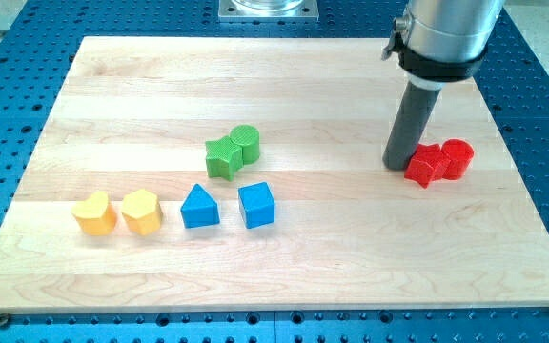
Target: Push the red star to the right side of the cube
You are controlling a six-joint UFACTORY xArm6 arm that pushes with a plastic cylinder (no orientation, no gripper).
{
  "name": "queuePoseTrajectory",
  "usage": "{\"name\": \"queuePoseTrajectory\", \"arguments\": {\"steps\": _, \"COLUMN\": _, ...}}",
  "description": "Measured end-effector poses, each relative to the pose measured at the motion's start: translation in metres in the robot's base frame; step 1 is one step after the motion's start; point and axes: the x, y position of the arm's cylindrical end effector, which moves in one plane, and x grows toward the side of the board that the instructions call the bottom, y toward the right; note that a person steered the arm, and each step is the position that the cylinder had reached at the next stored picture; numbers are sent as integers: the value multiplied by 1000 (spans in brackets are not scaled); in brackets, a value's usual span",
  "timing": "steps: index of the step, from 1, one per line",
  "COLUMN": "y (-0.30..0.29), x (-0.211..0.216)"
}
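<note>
The red star [425, 165] lies at the view's right on the wooden board, touching a red cylinder [457, 158] on its right. The blue cube [256, 205] sits near the board's middle, far to the left of the star. My tip [397, 164] rests on the board just left of the red star, touching or nearly touching it. The dark rod rises from there to the grey arm at the view's top right.
A blue triangular block [199, 207] sits just left of the cube. A green star [223, 158] and a green cylinder [244, 143] touch each other above them. Two yellow blocks [94, 213] [141, 211] lie at the left. The board [351, 267] sits on a blue perforated table.
</note>
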Motion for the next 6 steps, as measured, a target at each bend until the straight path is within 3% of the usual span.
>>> {"name": "queuePoseTrajectory", "arguments": {"steps": 1, "y": 39, "x": -17}}
{"name": "queuePoseTrajectory", "arguments": {"steps": 2, "y": 118, "x": 5}}
{"name": "queuePoseTrajectory", "arguments": {"steps": 5, "y": 4, "x": 54}}
{"name": "queuePoseTrajectory", "arguments": {"steps": 6, "y": 12, "x": 31}}
